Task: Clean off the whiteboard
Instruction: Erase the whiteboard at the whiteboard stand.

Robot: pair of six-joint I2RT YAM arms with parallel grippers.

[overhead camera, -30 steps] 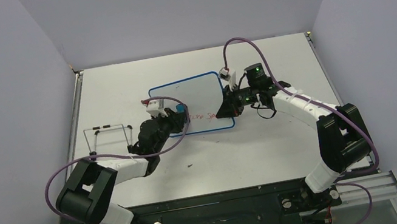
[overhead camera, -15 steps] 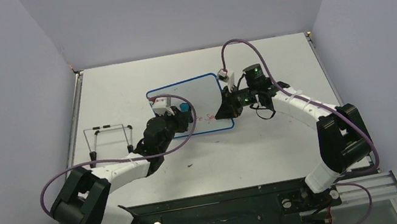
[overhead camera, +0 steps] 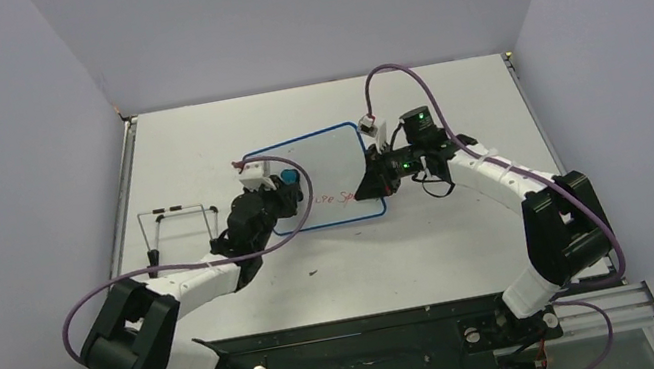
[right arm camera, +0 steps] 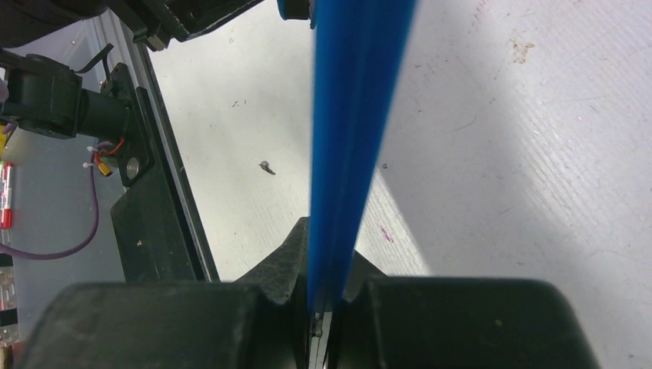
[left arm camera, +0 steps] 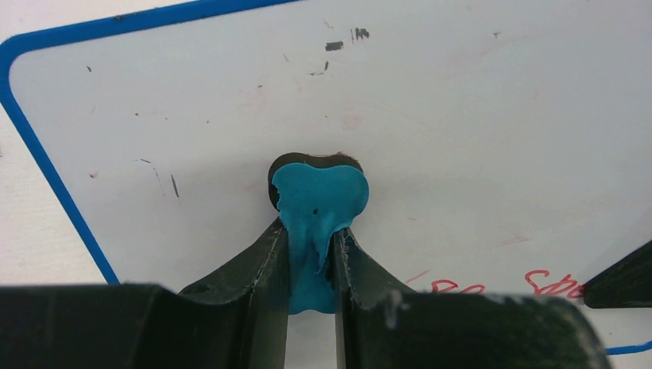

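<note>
Right wrist: whiteboard point(right arm camera: 350, 115) edge clamped between right fingers point(right arm camera: 278, 270) — left fingers point(left arm camera: 257, 265) pinch eraser point(left arm camera: 319, 196).

We find just one piece of writing: red handwriting point(overhead camera: 334, 199) on the whiteboard point(overhead camera: 323, 155), along its near edge. From the top it's too small to read. In the left wrist view, part of it shows bottom right, starting with something like "Sp"; we can't read the rest.
</note>
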